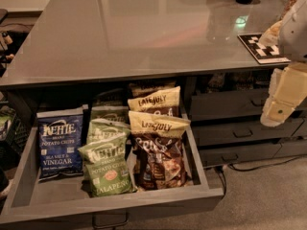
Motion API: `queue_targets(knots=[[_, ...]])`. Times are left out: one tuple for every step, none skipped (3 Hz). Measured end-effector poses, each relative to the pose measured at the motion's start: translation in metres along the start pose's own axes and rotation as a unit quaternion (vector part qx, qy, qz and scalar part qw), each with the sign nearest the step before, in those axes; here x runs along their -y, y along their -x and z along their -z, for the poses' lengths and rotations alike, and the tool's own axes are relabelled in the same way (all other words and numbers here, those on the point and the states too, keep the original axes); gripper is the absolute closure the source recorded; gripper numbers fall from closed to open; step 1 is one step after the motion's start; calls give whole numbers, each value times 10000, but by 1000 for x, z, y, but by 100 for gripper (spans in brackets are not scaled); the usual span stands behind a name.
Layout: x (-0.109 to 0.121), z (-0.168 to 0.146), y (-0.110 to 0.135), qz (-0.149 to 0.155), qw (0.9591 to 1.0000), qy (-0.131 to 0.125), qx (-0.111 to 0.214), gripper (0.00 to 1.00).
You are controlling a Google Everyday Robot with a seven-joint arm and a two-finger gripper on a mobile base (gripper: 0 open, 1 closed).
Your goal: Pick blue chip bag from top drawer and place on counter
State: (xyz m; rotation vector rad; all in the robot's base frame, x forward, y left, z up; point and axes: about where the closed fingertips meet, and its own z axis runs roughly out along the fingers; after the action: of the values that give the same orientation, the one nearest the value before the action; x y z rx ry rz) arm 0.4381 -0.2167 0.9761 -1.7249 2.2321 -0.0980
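Observation:
The blue chip bag stands upright at the left of the open top drawer, label facing out, white lettering showing. The drawer is pulled out below the counter, with its dark pull handle at the bottom edge. My gripper hangs at the far right of the view, in front of the counter's right edge and the closed drawers. It is well to the right of the open drawer and above its level, and it holds nothing that I can see.
Green jalapeno bags stand in the drawer's middle and brown Late July bags at its right. Narrower closed drawer fronts are stacked to the right. A black-and-white marker card lies on the counter's right side. A cable runs on the floor at the right.

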Motion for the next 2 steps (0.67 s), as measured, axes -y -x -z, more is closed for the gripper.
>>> queue_targets(knots=[[-2, 0, 11, 44, 9999, -36, 84, 0], [2, -17, 46, 239, 9994, 152, 198, 0]])
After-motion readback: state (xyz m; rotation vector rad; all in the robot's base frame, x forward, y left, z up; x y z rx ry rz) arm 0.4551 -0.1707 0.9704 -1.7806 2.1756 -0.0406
